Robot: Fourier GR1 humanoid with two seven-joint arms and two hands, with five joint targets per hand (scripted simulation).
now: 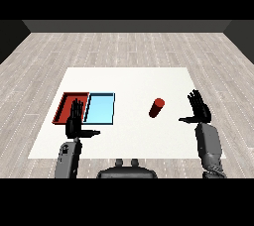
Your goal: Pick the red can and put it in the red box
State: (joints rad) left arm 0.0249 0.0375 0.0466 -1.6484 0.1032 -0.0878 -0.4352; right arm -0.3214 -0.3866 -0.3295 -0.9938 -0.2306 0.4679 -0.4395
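A red can (157,107) stands on the white table (129,81), right of centre. My right hand (199,109) hovers to the right of the can, apart from it, fingers straight and thumb pointing toward it. The red tray (64,102) lies at the left of the table, with the light blue tray (100,108) touching its right side. My left hand (76,121) is raised in front of the red tray, fingers straight, thumb out to the right, covering part of the tray's near right corner. Neither hand holds anything.
The two trays hold nothing that I can see. The table's near edge runs just behind my forearms. Grey wooden floor surrounds the table.
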